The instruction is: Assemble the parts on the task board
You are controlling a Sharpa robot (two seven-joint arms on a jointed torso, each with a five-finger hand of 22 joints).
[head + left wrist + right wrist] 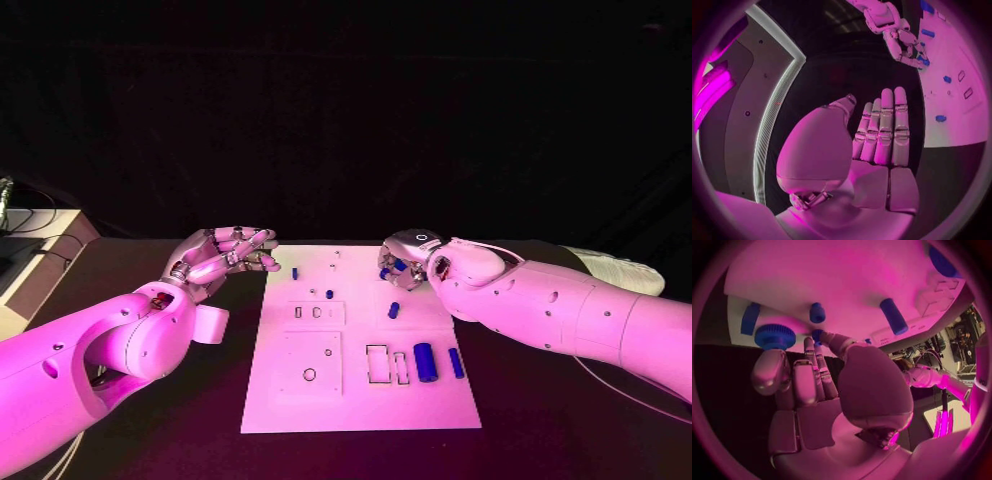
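The white task board (pixel 361 400) lies in the middle of the table. My right hand (pixel 411 258) hangs over the board's far right area, fingers curled down. Its thumb and a fingertip pinch a small blue part (pixel 819 334), also seen at the fingertips in the head view (pixel 387 270). A blue knurled round part (pixel 774 335) stands right beside those fingers. My left hand (pixel 224 255) hovers off the board's far left corner, fingers (pixel 882 125) apart and holding nothing. A thick blue cylinder (pixel 426 360) and a slim blue bar (pixel 456 362) lie at the board's near right.
Small blue pegs stand on the board at the far left (pixel 294 272), near the middle (pixel 329 294) and right of the middle (pixel 394 310). Rectangular slots (pixel 378 364) and a round hole (pixel 309 374) mark the near half. A pale box (pixel 36 255) sits at the table's left edge.
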